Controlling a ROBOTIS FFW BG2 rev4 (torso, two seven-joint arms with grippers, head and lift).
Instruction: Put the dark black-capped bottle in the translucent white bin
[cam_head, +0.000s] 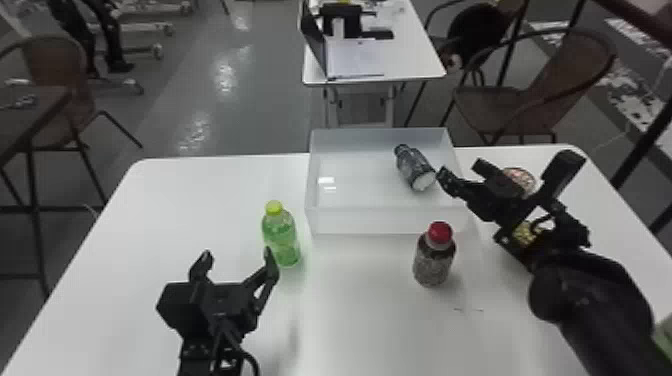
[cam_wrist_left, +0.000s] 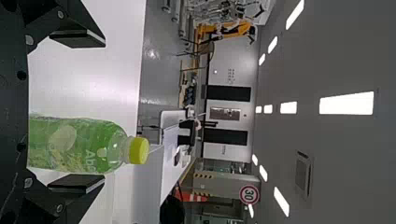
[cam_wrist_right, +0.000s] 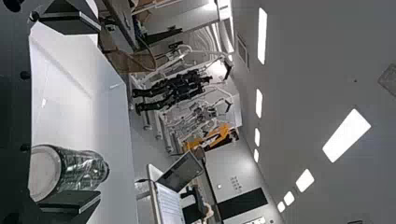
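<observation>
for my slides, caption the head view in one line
Dark bottle lying in the translucent bin, green bottle and red-capped bottle standing outside it.

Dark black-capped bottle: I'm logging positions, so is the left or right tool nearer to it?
Right. The right tool is beside the base of the dark bottle; the left tool is well off, next to the green bottle.

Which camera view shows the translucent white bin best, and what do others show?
The head view: it shows the bin nearly whole, with the dark bottle lying inside. The right wrist view gives part of its interior; the left wrist view, some wall beyond the green bottle.
</observation>
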